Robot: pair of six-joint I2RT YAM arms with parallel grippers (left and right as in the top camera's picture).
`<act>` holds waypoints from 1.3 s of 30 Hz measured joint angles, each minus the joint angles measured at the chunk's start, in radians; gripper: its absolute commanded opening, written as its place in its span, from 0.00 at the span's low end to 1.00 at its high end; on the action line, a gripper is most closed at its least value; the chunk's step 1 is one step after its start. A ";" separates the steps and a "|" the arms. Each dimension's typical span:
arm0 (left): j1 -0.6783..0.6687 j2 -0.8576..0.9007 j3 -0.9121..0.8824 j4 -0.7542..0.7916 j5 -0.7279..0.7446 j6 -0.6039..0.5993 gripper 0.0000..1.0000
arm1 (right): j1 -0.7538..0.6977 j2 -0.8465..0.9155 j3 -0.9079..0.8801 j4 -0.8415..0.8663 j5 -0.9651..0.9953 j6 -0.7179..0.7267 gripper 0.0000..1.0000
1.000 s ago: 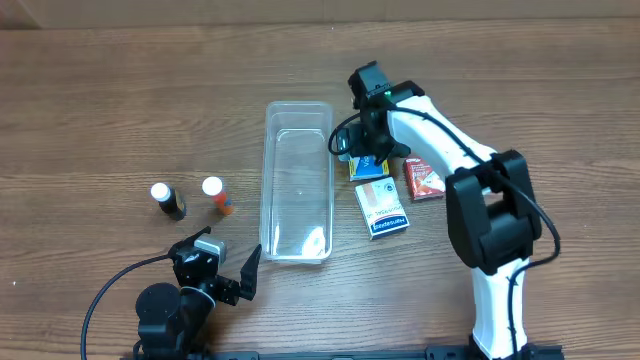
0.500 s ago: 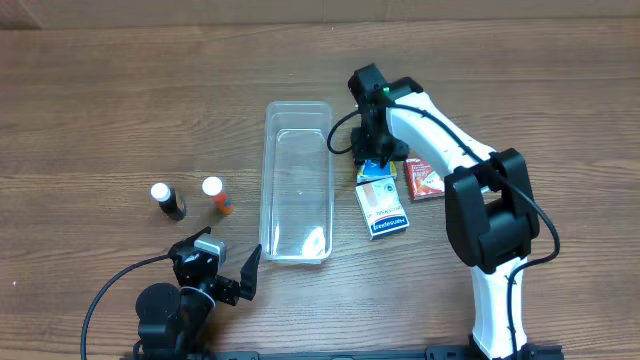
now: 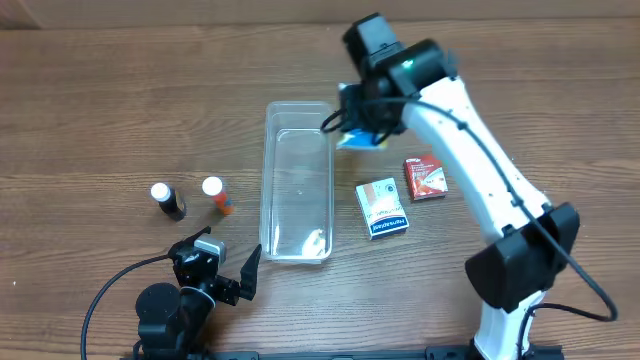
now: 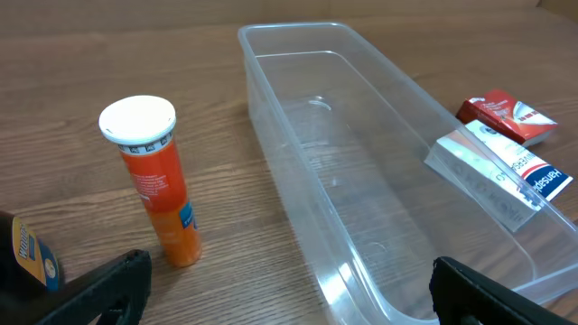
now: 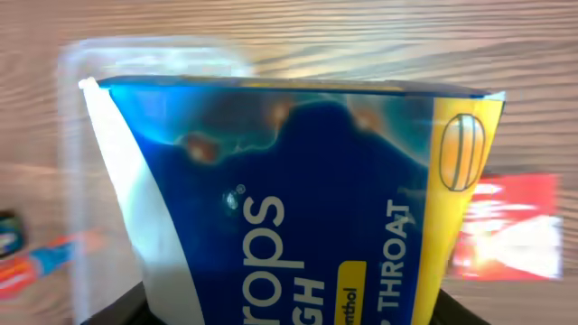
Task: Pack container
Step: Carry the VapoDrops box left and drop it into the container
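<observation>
The container (image 3: 297, 180) is a long clear plastic bin lying lengthwise in the middle of the table, and nothing lies in it. My right gripper (image 3: 362, 128) is shut on a blue and yellow throat-drop box (image 3: 357, 139), raised off the table beside the bin's far right corner. In the right wrist view the box (image 5: 298, 190) fills the frame between the jaws, with the bin blurred behind it. My left gripper (image 3: 232, 276) rests open near the front edge. The left wrist view shows its fingers wide apart short of the container's near left corner, holding nothing.
An orange tube with a white cap (image 3: 217, 194) (image 4: 158, 181) and a dark bottle (image 3: 167, 200) (image 4: 27, 257) stand left of the bin. A white and orange box (image 3: 382, 208) (image 4: 501, 171) and a red box (image 3: 424, 177) (image 4: 506, 113) lie to its right.
My right gripper has shut on the blue box and lifted it off the table, up and slightly toward the bin's far end. The left arm has not moved.
</observation>
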 measured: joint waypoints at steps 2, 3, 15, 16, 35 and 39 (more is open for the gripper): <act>0.000 0.000 0.000 0.000 0.000 0.000 1.00 | 0.055 0.008 -0.004 0.041 -0.009 0.024 0.57; 0.000 0.000 0.000 0.000 0.000 0.000 1.00 | 0.086 0.011 -0.008 0.064 -0.012 0.040 0.57; 0.000 0.000 0.000 0.000 0.000 0.000 1.00 | 0.197 0.169 -0.017 0.182 -0.010 0.189 0.57; 0.000 0.000 0.000 0.000 0.000 0.000 1.00 | 0.195 0.198 -0.018 0.186 -0.008 0.200 0.57; 0.000 0.000 0.000 0.000 0.000 0.000 1.00 | 0.157 0.297 -0.029 0.288 -0.018 0.128 0.94; 0.000 0.000 0.000 0.000 0.000 0.000 1.00 | 0.153 0.288 -0.028 0.281 -0.017 0.069 0.94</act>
